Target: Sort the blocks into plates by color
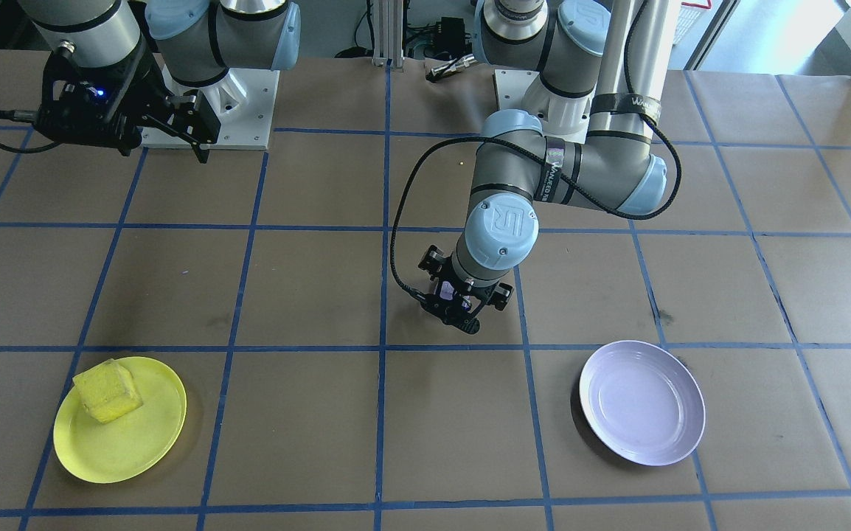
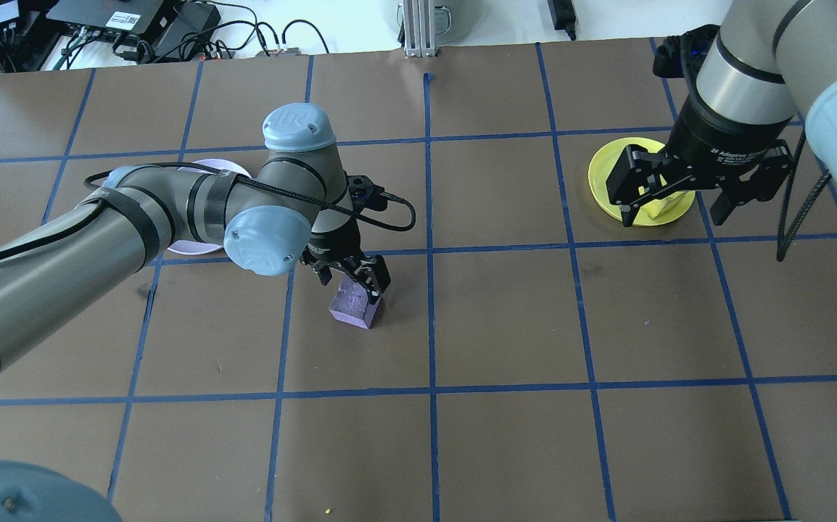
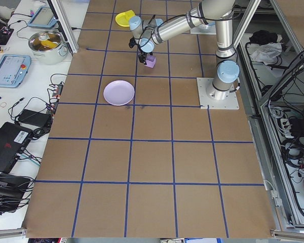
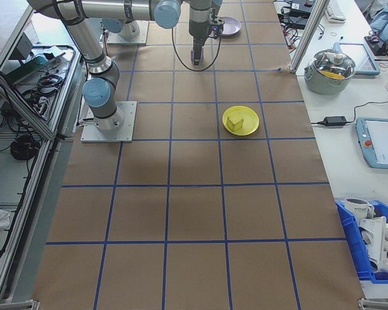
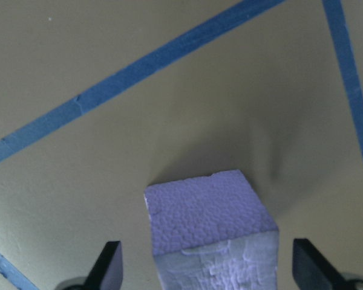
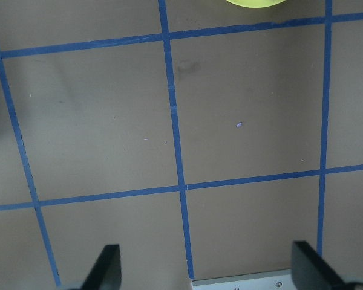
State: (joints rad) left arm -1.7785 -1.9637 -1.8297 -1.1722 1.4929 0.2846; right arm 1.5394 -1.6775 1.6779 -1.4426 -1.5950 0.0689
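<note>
Purple block (image 5: 210, 232): rough foam cube on brown paper table (image 2: 505, 319), between wide-spread left gripper (image 2: 349, 274) fingers, untouched. Yellow block (image 1: 107, 390): pitted cube, 10 o'clock on glossy round yellow plate (image 1: 120, 420). Lavender plate (image 1: 641, 402): bare. Right gripper (image 2: 679, 193): wide, holding nothing.

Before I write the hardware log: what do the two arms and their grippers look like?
Both arms are silver-grey tubes with pale blue joint caps. The left arm carries a black cable, black straps and a "UR" logo cap. The left gripper and the right gripper are black, two-fingered; the right one reads "2F Adaptive".
</note>
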